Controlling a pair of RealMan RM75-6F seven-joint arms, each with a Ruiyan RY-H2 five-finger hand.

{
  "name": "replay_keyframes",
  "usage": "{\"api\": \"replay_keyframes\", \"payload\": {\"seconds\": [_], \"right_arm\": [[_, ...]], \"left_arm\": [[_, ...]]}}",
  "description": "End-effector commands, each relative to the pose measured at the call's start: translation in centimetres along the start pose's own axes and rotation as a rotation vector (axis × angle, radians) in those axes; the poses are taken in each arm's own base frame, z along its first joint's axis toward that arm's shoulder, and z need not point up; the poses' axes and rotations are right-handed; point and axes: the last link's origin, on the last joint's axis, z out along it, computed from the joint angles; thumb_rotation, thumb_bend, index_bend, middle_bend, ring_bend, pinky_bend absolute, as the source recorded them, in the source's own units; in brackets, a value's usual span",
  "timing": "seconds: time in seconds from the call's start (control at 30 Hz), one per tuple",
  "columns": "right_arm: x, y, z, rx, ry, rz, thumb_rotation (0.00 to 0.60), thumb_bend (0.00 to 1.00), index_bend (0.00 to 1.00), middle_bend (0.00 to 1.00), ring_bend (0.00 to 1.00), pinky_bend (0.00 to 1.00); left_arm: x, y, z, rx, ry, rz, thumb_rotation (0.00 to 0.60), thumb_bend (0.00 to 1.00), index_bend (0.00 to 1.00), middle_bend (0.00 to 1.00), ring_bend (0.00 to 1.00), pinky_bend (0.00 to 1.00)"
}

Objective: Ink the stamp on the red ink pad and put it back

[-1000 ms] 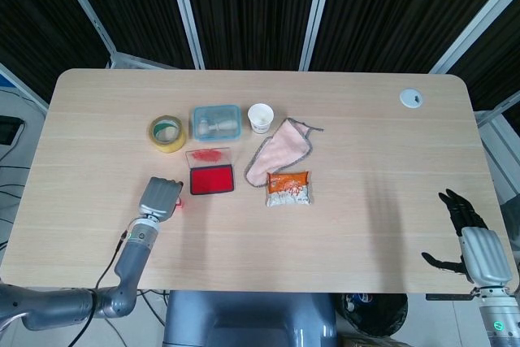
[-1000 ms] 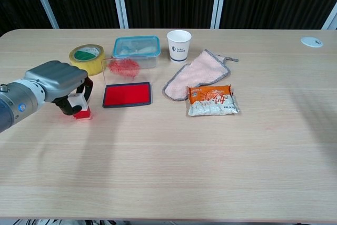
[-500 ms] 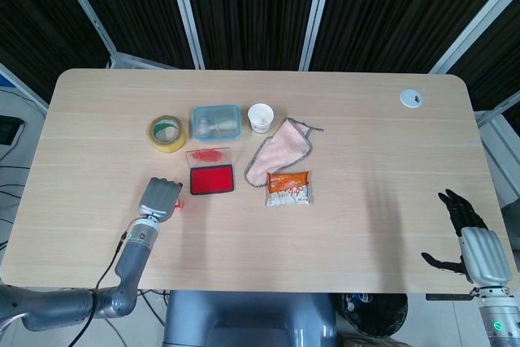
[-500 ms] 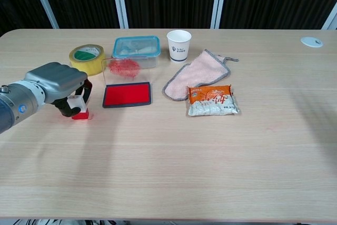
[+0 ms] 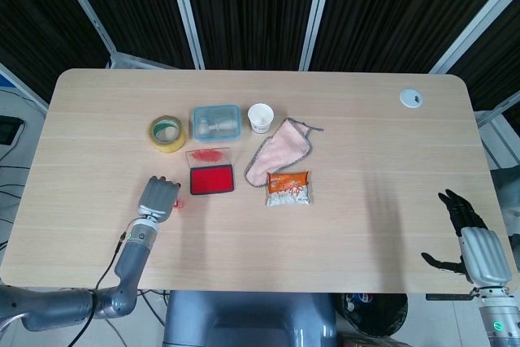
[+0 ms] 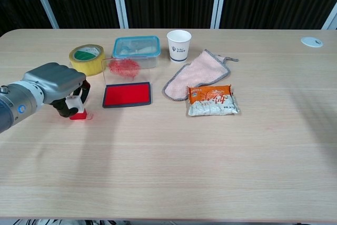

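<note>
The red ink pad [image 6: 127,94] lies open left of centre, its clear lid [image 6: 124,68] standing up behind it; in the head view the same ink pad [image 5: 212,179] sits below the blue box. The stamp [image 6: 77,110], a white top on a red base, is left of the pad, low at the table surface. My left hand [image 6: 55,85] curls over it and grips its top; in the head view the stamp [image 5: 180,204] shows only as a red speck beside that hand [image 5: 159,198]. My right hand [image 5: 475,241] hangs off the table's near right corner, fingers spread, holding nothing.
Behind the pad stand a yellow tape roll [image 6: 87,58], a blue-lidded box [image 6: 136,47] and a paper cup [image 6: 178,45]. A pink cloth [image 6: 199,73] and an orange snack packet [image 6: 212,100] lie right of the pad. A white grommet [image 6: 311,41] sits far right.
My left hand has slid a little to the left with the stamp, away from the ink pad. The right hand has not moved.
</note>
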Motion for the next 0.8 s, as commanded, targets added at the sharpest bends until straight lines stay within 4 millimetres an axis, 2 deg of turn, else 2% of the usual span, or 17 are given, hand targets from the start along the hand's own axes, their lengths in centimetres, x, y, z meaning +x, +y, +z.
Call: {"api": "replay_keyframes", "payload": {"seconds": [0.03, 0.2, 0.47, 0.8], "right_arm": [[0.00, 0.00, 0.00, 0.000, 0.000, 0.000, 0.600, 0.17, 0.00, 0.00, 0.00, 0.18], [-0.01, 0.00, -0.03, 0.001, 0.000, -0.001, 0.600, 0.18, 0.00, 0.00, 0.00, 0.18], [-0.01, -0.01, -0.03, 0.001, 0.001, -0.002, 0.600, 0.18, 0.00, 0.00, 0.00, 0.18], [0.00, -0.01, -0.07, 0.003, 0.000, -0.004, 0.600, 0.19, 0.00, 0.00, 0.00, 0.18]], "left_arm": [[-0.02, -0.04, -0.01, 0.003, -0.001, 0.003, 0.600, 0.38, 0.44, 0.45, 0.31, 0.39], [-0.10, -0.13, -0.10, 0.009, -0.008, 0.008, 0.600, 0.37, 0.35, 0.34, 0.26, 0.34], [0.00, -0.30, -0.13, 0.015, -0.018, 0.006, 0.600, 0.32, 0.29, 0.25, 0.22, 0.31], [0.09, -0.61, -0.26, 0.026, -0.022, 0.001, 0.600, 0.05, 0.18, 0.12, 0.12, 0.22]]}}
